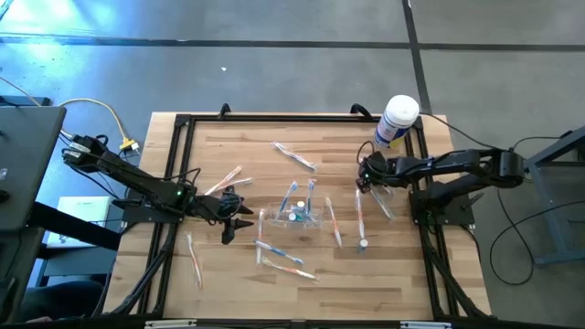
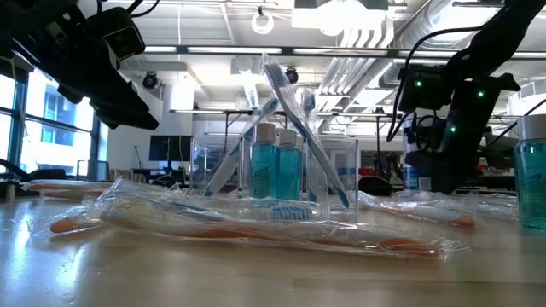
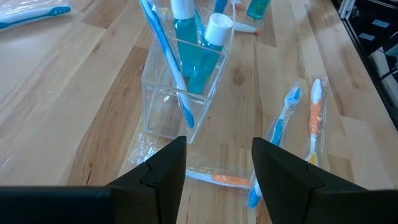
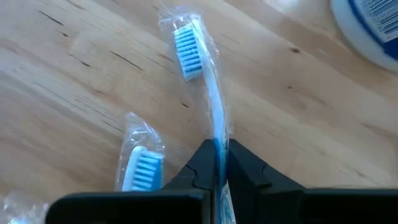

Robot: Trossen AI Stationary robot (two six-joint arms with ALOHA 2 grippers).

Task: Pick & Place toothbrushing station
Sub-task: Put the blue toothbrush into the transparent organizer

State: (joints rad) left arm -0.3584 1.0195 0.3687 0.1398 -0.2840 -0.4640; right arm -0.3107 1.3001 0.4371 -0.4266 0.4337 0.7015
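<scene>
Station [image 3: 186,87] just ahead of wide left hand [image 3: 217,165], right hand [image 4: 219,163] pinching wrapped toothbrush [image 4: 205,81]

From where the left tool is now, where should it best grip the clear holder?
Probably the near end wall of the clear holder, from the left tool's own side. Its open fingers already face that thin upright wall, and the bottles and brushes stand further inside.
</scene>
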